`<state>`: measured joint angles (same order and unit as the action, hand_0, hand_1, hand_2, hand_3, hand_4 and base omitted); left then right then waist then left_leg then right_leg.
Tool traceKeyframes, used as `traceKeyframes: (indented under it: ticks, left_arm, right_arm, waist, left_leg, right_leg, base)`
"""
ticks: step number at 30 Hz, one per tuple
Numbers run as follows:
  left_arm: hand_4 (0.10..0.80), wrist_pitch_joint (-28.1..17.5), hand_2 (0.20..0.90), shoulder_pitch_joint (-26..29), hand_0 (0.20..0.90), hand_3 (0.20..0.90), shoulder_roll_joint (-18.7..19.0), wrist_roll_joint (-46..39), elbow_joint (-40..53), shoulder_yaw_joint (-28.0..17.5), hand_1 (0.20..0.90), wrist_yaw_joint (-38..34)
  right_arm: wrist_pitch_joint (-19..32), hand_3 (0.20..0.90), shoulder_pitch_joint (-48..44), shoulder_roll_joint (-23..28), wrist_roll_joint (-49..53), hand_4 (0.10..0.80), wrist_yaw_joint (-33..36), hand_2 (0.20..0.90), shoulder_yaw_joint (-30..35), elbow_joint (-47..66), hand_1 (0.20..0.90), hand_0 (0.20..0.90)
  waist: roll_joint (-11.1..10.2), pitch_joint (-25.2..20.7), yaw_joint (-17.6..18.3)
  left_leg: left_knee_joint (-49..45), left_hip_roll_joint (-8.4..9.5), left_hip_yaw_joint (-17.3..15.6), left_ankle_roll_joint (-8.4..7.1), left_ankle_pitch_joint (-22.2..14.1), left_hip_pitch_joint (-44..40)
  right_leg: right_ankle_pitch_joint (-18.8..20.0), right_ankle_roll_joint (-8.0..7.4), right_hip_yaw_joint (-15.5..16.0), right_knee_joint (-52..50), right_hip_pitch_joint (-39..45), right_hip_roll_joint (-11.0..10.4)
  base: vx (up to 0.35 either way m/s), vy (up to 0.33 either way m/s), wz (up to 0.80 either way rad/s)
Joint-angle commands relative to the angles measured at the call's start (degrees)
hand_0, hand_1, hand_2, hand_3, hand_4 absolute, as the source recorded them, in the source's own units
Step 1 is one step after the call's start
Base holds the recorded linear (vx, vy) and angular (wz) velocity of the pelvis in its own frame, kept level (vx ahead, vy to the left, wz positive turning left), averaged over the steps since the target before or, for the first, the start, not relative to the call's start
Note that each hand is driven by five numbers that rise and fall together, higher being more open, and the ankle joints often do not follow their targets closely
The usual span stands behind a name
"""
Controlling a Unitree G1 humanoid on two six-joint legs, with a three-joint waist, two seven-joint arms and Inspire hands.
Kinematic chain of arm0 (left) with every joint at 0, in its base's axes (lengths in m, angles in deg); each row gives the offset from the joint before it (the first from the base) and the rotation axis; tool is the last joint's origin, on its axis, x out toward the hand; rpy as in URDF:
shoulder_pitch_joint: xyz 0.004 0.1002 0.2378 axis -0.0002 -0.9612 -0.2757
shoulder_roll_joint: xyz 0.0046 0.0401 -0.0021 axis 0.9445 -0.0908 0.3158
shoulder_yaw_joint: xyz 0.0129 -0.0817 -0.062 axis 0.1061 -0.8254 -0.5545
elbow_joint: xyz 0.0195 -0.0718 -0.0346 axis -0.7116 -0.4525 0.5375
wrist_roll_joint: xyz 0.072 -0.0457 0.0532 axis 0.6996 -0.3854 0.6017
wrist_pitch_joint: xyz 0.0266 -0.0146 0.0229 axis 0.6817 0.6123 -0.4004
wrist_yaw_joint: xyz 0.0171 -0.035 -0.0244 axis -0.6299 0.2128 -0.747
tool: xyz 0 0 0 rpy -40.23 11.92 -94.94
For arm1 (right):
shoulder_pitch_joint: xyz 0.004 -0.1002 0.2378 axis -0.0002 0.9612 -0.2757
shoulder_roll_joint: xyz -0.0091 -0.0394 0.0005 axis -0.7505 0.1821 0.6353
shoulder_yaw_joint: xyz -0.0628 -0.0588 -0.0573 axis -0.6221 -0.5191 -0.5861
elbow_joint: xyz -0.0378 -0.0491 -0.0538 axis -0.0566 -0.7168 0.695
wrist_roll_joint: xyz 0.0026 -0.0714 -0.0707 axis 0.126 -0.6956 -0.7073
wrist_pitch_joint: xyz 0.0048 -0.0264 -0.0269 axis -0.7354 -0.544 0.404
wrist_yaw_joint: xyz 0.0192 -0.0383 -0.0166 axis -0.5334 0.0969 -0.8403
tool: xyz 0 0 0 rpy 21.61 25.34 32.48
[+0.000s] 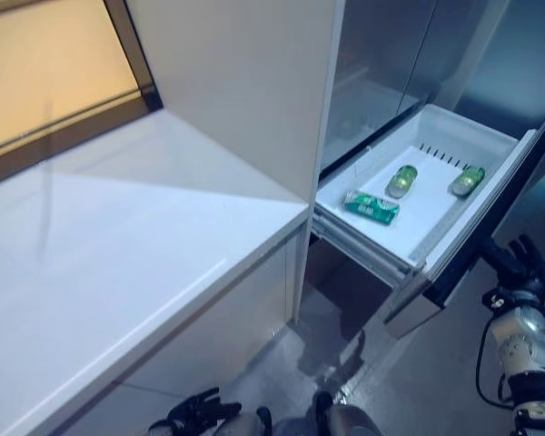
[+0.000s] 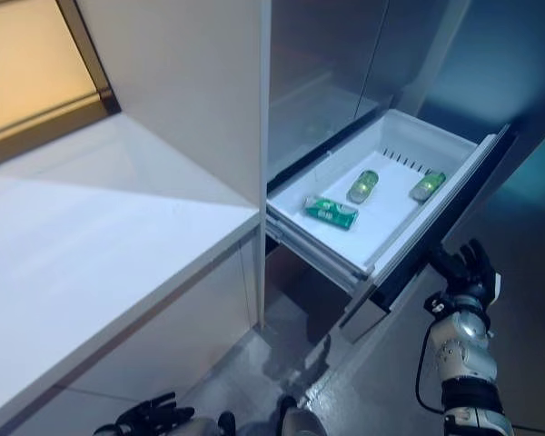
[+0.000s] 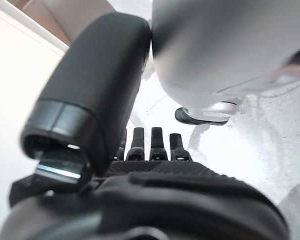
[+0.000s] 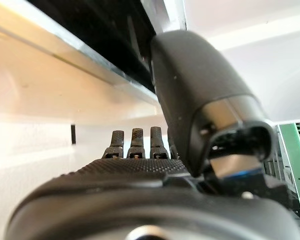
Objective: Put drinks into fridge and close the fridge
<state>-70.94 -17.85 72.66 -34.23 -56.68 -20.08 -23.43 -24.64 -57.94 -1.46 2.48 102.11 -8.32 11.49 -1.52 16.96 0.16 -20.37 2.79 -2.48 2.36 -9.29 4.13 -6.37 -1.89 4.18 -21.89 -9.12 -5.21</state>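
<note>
The fridge's white drawer (image 1: 454, 123) stands pulled out, with green cans (image 1: 401, 181) lying on their sides in it. They also show in the right eye view (image 2: 362, 185). My right hand (image 2: 468, 268) is open, its fingers (image 4: 135, 145) straight, just below and beside the drawer's dark front panel (image 1: 490, 232). I cannot tell whether it touches the panel. My left hand (image 1: 195, 413) hangs low near the floor, open and empty, its fingers (image 3: 145, 145) straight.
A white counter (image 1: 118, 254) fills the left side, with a tall white cabinet panel (image 1: 245, 82) between it and the fridge. The fridge's silver upper doors (image 1: 391, 54) are shut. Grey floor (image 1: 282, 372) lies below the drawer.
</note>
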Motion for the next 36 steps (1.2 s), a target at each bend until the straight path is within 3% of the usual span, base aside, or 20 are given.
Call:
traceKeyframes:
  ticks: [1,13,22,36]
  left_arm:
    - [0.800,-0.1,0.900,-1.5,0.900,0.900,0.9,-1.2,1.6,2.7,0.900,-2.2]
    - [0.800,-1.4,0.900,-2.4,0.900,0.900,0.7,-4.4,3.1,3.1,0.900,-2.8]
    - [0.800,-2.3,0.900,-2.6,0.900,0.900,0.5,-3.9,4.9,5.3,0.900,-1.4]
    - [0.800,-2.1,0.900,-2.6,0.900,0.900,1.4,-2.7,4.0,7.0,0.900,0.1]
  right_arm:
    - [3.8,0.900,-10.0,4.8,1.1,0.800,-7.3,0.900,-3.5,1.5,0.900,0.900]
    - [3.4,0.900,-24.4,5.8,2.8,0.800,-14.0,0.900,-11.8,-1.5,0.900,0.900]
    - [3.4,0.900,-35.4,5.7,1.6,0.800,-14.4,0.900,-17.8,-3.8,0.900,0.900]
    - [3.6,0.900,-46.5,5.9,1.6,0.800,-12.5,0.900,-24.2,-11.3,0.900,0.900]
  waist:
    - [0.8,0.7,-3.9]
    - [2.5,5.5,-7.0]
    - [3.4,5.8,-9.1]
    - [3.4,5.2,-11.9]
  left_leg:
    - [-12.5,1.62,0.6,3.73,-8.6,7.3]
    - [-22.6,4.19,1.5,4.71,-9.9,17.1]
    - [-22.8,5.51,2.1,4.55,-9.0,18.6]
    - [-21.2,5.93,3.5,4.11,-8.5,16.3]
  right_leg:
    - [-6.5,2.98,3.9,-10.5,-2.0,-1.3]
    - [-9.4,5.20,4.8,-22.6,-12.6,-2.7]
    - [-8.6,5.04,4.8,-22.8,-14.1,-3.0]
    - [-7.2,4.00,5.6,-20.5,-11.2,-4.1]
  base:
    - [-0.086,0.075,0.01]
    - [-0.006,0.081,0.02]
    - [0.048,0.066,0.02]
    - [0.056,0.029,0.09]
